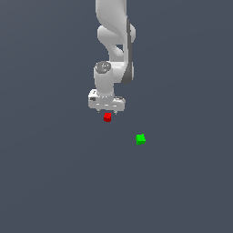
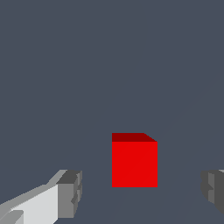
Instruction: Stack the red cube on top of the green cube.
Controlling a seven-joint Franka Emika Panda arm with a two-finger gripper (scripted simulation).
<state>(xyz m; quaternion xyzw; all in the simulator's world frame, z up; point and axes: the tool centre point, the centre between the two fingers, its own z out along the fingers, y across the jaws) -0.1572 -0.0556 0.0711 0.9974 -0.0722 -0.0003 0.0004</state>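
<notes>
Hidden or cut off: the arm (image 1: 113, 41) runs out of the exterior view at the top, so its base is not seen. The fingertips are too small to separate in the exterior view; only short stubs show under the white hand. In the wrist view both fingers are cropped by the frame edge: one finger (image 2: 69, 194) shows its grey pad and part of a white body, the other (image 2: 214, 190) shows only a sliver of grey pad. The green cube does not appear in the wrist view.

End effector: the gripper (image 1: 107, 110) points straight down over the dark grey floor (image 1: 54, 182). Its jaws stand spread wide, much wider than the cube between them. Bare floor shows on both sides of the red cube (image 2: 134, 162) in the wrist view, so neither pad touches it. Nothing is held. The cube sits nearer the fuller-seen finger than the cropped one, not centred in the gap.

Red cube (image 1: 107, 117): in the exterior view it lies just below the fingertips, close under the hand. Whether the tips have reached the cube's level I cannot tell from this angle.

Green cube (image 1: 140, 139): alone on the floor, apart from the red cube, toward the exterior view's right and lower in the frame. Nothing rests on it.
</notes>
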